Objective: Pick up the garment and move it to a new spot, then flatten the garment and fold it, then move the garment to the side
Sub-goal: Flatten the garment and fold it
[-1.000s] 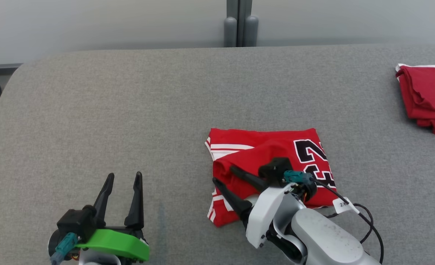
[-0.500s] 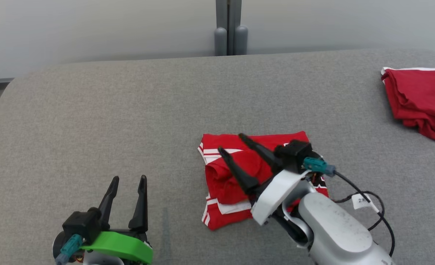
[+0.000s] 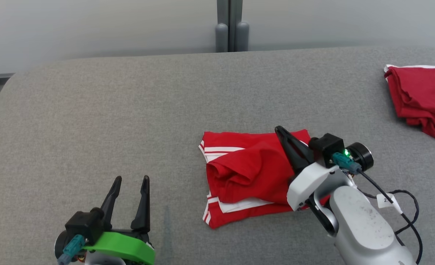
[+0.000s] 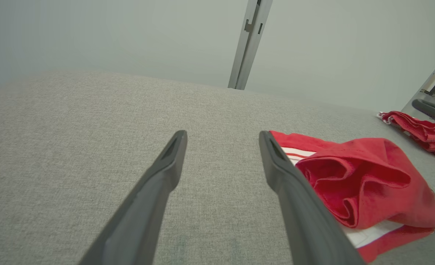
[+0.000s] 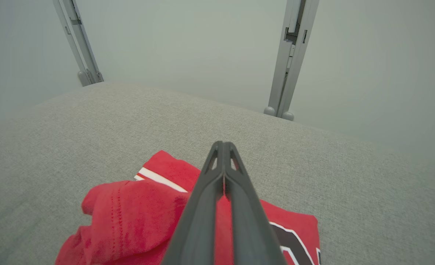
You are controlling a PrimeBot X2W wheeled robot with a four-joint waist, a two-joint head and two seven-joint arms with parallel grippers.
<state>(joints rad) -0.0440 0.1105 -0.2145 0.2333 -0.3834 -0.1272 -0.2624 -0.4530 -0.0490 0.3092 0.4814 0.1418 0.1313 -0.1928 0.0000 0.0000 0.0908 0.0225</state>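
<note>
My right hand point(image 3: 279, 130) is closed, fingers pressed together with no cloth between them, poised over the folded red jersey point(image 3: 247, 171) on the worktop point(image 3: 129, 110). I judge the puffed top fold needs pressing: sweep low and slowly, without dragging layers. Nearby, my left hand point(image 3: 131, 179) rests open.

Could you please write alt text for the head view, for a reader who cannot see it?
The right gripper, fingers shut together, reaches over a folded red garment with white stripes on a grey fabric table. The left gripper rests open at the lower left, apart from it, and another red cloth lies at the far right.
</note>
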